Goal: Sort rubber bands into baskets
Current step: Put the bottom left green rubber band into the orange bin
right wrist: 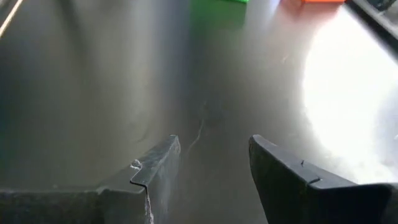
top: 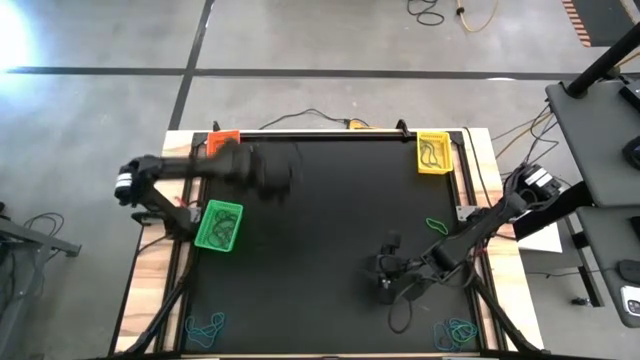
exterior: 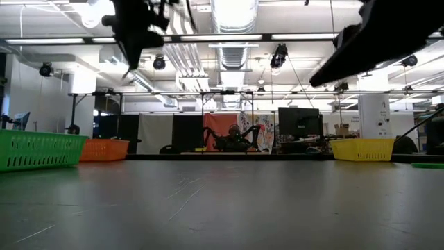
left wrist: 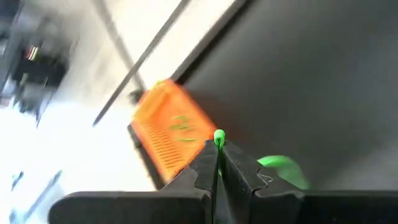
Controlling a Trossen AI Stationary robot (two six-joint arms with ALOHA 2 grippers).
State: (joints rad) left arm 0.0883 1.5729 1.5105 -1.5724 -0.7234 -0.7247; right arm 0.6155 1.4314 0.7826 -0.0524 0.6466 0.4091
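We note a green rubber band [left wrist: 219,138] pinched in the clenched left gripper [left wrist: 217,163], raised above the worktop [top: 330,220] beside the orange basket [left wrist: 166,130] (nearer than the green one [top: 218,225]); right gripper [right wrist: 211,163] waits released.

A big black table top [top: 330,230] with a light wooden edge holds three small plastic mesh baskets. The orange basket [top: 222,142] sits at the far left corner. The yellow basket [top: 433,152] sits at the far right corner. The bright green basket [top: 218,225] sits by the left edge. A thin green rubber band [top: 436,225] lies near the right edge. Small piles of blue and teal rubber bands lie at the near left corner [top: 205,327] and the near right corner [top: 456,333].
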